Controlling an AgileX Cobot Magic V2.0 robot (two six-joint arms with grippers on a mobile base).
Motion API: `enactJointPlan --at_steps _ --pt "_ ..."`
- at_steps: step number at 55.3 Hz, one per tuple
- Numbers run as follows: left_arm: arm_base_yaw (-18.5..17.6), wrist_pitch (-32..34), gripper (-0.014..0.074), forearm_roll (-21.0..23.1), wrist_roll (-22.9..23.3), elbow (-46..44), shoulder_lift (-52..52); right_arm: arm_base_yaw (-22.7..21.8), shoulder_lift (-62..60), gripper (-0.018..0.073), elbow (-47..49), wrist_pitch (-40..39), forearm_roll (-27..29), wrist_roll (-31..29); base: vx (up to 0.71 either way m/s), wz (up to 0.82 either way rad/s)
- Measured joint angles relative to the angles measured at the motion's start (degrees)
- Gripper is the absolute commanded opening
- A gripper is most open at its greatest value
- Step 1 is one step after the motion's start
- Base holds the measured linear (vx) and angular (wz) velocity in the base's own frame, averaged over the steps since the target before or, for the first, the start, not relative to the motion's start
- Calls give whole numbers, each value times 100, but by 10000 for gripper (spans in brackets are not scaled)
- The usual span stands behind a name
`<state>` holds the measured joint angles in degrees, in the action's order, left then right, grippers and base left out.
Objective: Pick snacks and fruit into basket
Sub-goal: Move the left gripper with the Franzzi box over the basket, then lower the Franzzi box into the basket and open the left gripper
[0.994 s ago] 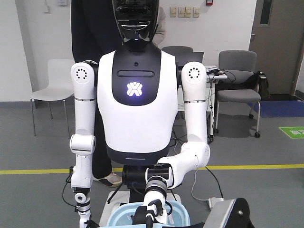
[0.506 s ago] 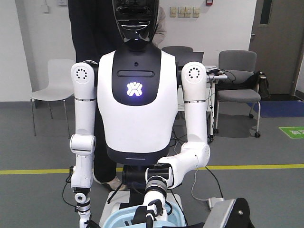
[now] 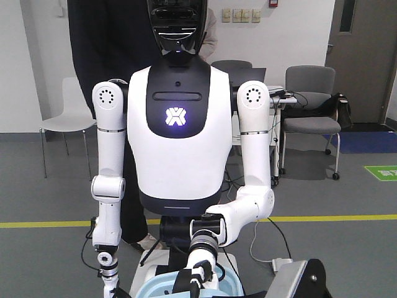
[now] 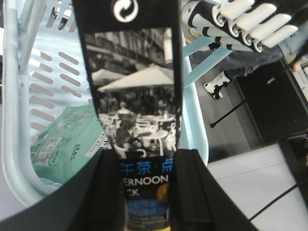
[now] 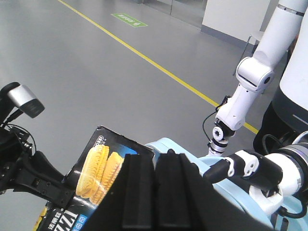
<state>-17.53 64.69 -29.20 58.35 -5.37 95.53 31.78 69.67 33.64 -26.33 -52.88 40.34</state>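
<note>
From the front view, a white robot (image 3: 177, 143) stands facing me. One of its arms is bent down to the light-blue basket (image 3: 158, 287) at the bottom edge. I can only partly see my claws in this view, and I cannot see any fruit.

In the left wrist view, my left claw (image 4: 147, 159) is squeezing the black box (image 4: 134, 86) by its near end, one jaw on each side. The long side of the box points straight away from the claw. It sticks out over the open basket, between the lattice wall on one side and the rim on the other. The mint-green pouch (image 4: 67, 139) lies inside the basket, down beside the box. White fingers (image 4: 250, 21) of the other robot show near the far rim. I think the box only has to go down a little and be let go.

In the right wrist view, my right claw (image 5: 154, 156) has its jaws pressed together and holds nothing. The box is just beside it, on the left of the picture, tilted with its yellow print showing. The basket rim is just past the claw. The left arm has the box, so this move is for the left arm, and the right one should keep out of the way
</note>
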Motion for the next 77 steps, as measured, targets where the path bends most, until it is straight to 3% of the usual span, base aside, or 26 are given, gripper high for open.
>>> enactJointPlan --at_steps 44,77 --pt "0 -5 0 -6 2334 -11 0 0 0 -8 0 62 0 -2 0 0" --pt "0 -5 0 -65 2614 -11 0 0 0 -8 0 88 0 -2 0 0"
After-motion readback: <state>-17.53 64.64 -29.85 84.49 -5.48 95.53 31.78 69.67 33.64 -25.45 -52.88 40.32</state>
